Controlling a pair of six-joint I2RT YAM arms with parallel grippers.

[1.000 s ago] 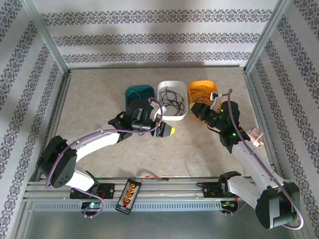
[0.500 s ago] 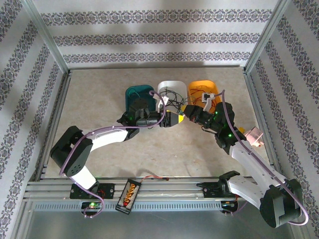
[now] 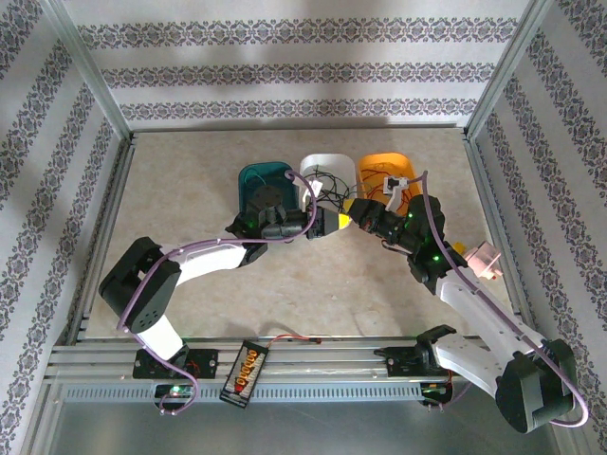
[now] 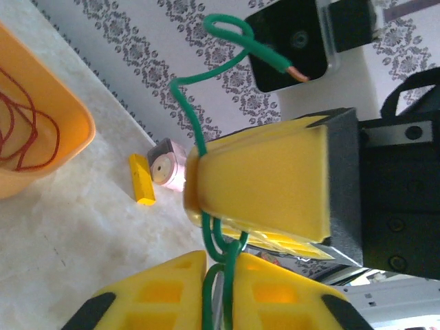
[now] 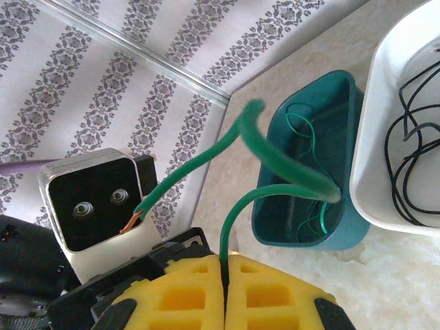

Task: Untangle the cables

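The left gripper (image 3: 327, 224) and right gripper (image 3: 354, 210) both clench one green cable (image 4: 187, 110) over mid-table (image 3: 190, 246), just before the white tray (image 3: 327, 159). Sorting looks well advanced: red cables (image 4: 20, 130) lie in the orange tray (image 3: 384, 159), black cables (image 5: 412, 158) in the white tray, and this green cable is not yet in the teal tray (image 3: 256, 172).

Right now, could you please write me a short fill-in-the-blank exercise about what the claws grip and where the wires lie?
1. The left claw and the right claw both pinch a ___.
2. The black wires lie in the ___.
3. The red wires lie in the ___.
Missing words: green wire; white tray; orange tray.
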